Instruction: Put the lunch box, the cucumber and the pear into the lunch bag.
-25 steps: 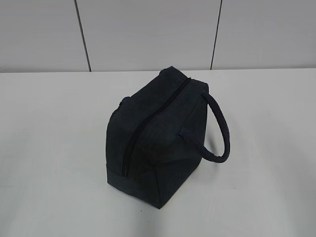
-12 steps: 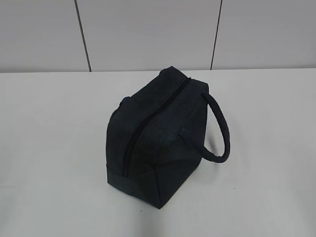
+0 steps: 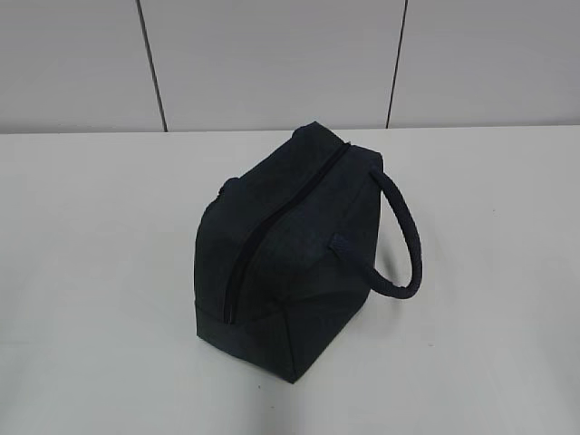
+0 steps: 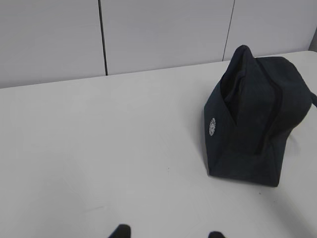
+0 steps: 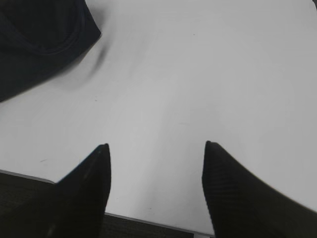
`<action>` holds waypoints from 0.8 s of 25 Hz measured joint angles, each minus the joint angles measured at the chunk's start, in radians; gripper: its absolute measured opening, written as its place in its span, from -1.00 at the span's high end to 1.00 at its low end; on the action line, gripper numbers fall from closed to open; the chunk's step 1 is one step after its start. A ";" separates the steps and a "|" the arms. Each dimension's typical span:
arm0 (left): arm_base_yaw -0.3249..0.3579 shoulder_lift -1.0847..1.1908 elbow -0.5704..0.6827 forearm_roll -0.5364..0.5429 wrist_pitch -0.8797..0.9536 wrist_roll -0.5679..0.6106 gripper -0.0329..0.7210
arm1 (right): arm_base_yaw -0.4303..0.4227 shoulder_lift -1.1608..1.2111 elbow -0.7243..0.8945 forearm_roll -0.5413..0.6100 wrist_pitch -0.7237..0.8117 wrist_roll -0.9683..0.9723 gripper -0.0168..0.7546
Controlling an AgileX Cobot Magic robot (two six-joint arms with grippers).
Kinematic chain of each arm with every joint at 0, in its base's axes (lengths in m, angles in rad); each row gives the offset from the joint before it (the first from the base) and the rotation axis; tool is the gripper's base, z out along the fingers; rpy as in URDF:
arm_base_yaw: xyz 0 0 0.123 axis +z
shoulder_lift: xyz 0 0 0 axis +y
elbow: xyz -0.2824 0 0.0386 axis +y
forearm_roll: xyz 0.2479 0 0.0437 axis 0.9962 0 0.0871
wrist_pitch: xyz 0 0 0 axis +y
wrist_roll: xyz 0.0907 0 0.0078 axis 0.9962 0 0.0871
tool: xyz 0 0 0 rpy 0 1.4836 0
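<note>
Zipper closed, the lunch bag (image 3: 290,249) stands mid-table exactly as one second ago, while the left gripper (image 4: 166,232) and right gripper (image 5: 156,163) hover spread wide and empty over bare table (image 3: 100,272), suggesting packing is complete or not begun.

A big white table (image 3: 100,272) is filling most of the exterior view. Its top is looking smooth, with a few tiny dark specks. Behind it a pale grey wall (image 3: 272,63) is standing. Thin dark lines (image 3: 151,63) are running down the wall and cutting it into wide panels. Soft, even light is falling on the table. In the right wrist view the table's near edge (image 5: 148,220) is showing, with something dark lying below it.
</note>
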 joint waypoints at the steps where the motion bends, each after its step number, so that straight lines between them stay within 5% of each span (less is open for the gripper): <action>1: 0.000 0.000 0.000 0.000 0.000 0.000 0.12 | 0.000 0.000 0.000 0.000 0.000 0.000 -0.23; 9: 0.008 -0.001 0.000 0.000 0.000 -0.001 0.15 | 0.000 0.000 0.000 -0.001 0.000 0.001 -0.23; 15: 0.151 -0.002 0.000 -0.001 0.000 -0.001 0.18 | -0.093 0.000 0.000 -0.001 0.000 0.002 -0.23; 20: 0.202 -0.002 0.000 -0.001 0.000 -0.001 0.20 | -0.116 0.000 0.000 -0.001 0.000 0.004 -0.23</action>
